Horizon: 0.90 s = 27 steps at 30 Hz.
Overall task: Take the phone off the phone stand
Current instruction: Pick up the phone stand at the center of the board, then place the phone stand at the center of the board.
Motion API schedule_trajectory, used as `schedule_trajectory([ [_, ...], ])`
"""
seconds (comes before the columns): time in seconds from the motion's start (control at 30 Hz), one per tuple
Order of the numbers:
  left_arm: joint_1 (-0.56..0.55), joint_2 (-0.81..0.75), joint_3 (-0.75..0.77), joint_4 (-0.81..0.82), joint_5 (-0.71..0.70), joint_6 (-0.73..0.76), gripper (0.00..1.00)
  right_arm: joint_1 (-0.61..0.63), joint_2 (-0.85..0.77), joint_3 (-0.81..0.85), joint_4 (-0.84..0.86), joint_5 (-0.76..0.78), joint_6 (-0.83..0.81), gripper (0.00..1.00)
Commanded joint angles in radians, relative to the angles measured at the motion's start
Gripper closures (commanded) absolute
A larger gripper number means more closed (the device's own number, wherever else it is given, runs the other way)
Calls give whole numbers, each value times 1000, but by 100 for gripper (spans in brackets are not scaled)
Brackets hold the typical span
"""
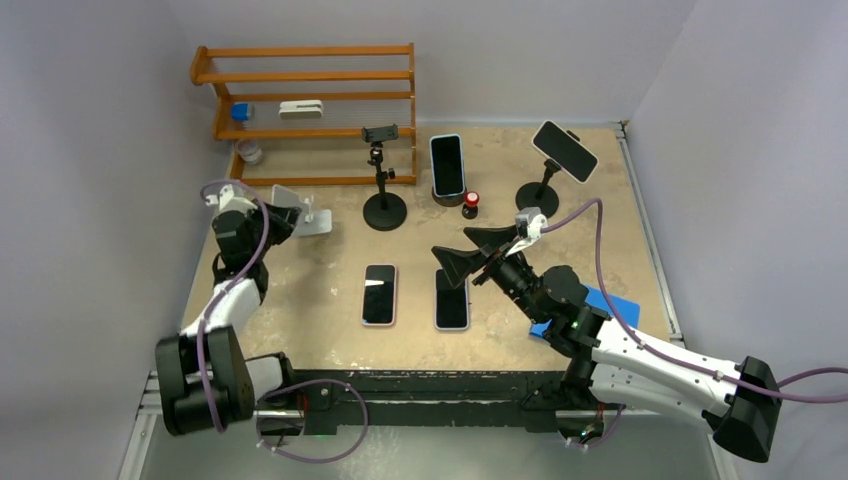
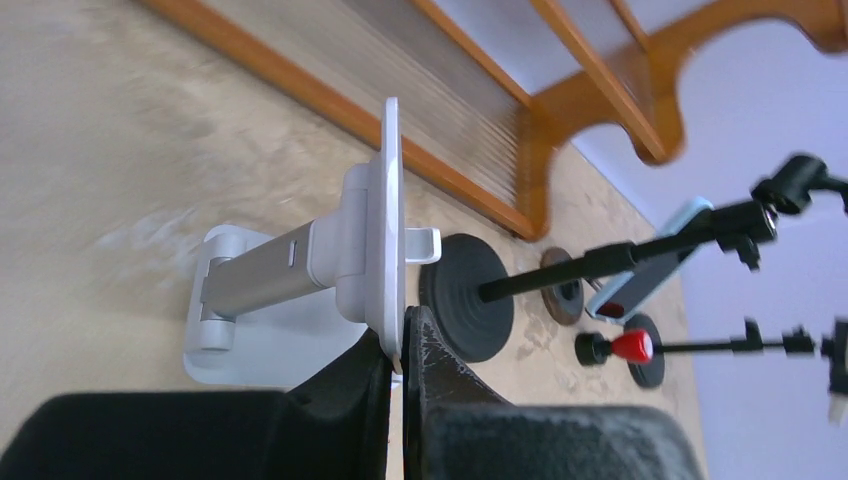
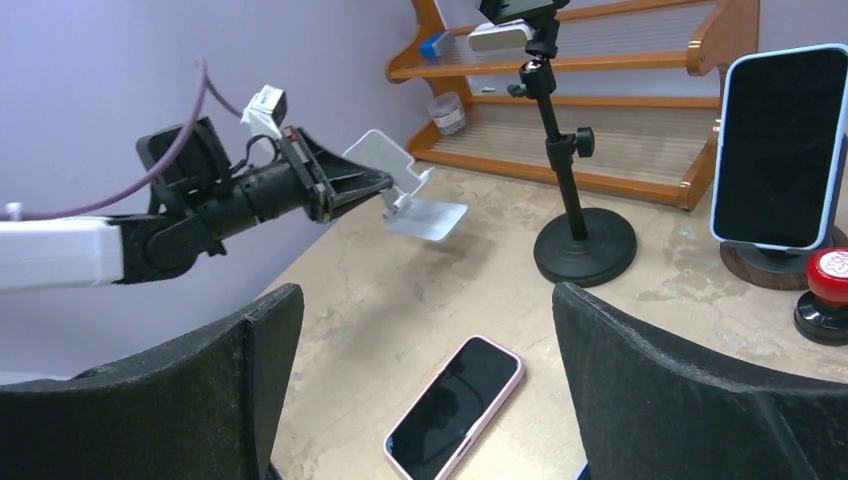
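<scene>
Phone stand (image 2: 350,240) plate sits pinched between left jaws.

We log the desk (image 1: 300,290) as mottled beige with paler marbling. The wooden rack (image 1: 305,52) is orange-brown, and on its shelves sit a blue block (image 1: 240,112) and a white bar (image 1: 300,108). The phone stand (image 2: 270,270) is white with a silver-grey arm. The pole stand (image 1: 384,210) is all black. The flat phone (image 1: 379,295) has a pink case and a black screen. The upright phone (image 1: 447,165) has a light blue case and a black screen, on a dark brown puck (image 3: 775,265). The knob (image 1: 470,200) is red over black. We mark the left hand (image 2: 402,340) and right hand (image 1: 455,243) black, cables (image 1: 590,215) purple, pad (image 1: 612,303) bright blue, walls (image 1: 100,100) pale lilac-grey.
</scene>
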Motion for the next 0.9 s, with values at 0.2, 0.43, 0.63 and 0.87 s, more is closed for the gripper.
schedule_trajectory([
  [0.2, -40, 296, 192, 465, 412, 329, 100, 4, -30, 27, 4, 2, -16, 5],
  [0.43, -72, 387, 300, 325, 487, 455, 100, 5, -13, 23, 12, 2, -17, 5],
  [0.63, -128, 484, 397, 209, 490, 510, 100, 5, -2, 22, 16, 0, -16, 5],
  [0.87, -129, 521, 401, 159, 439, 514, 100, 5, 0, 20, 16, 12, -16, 5],
])
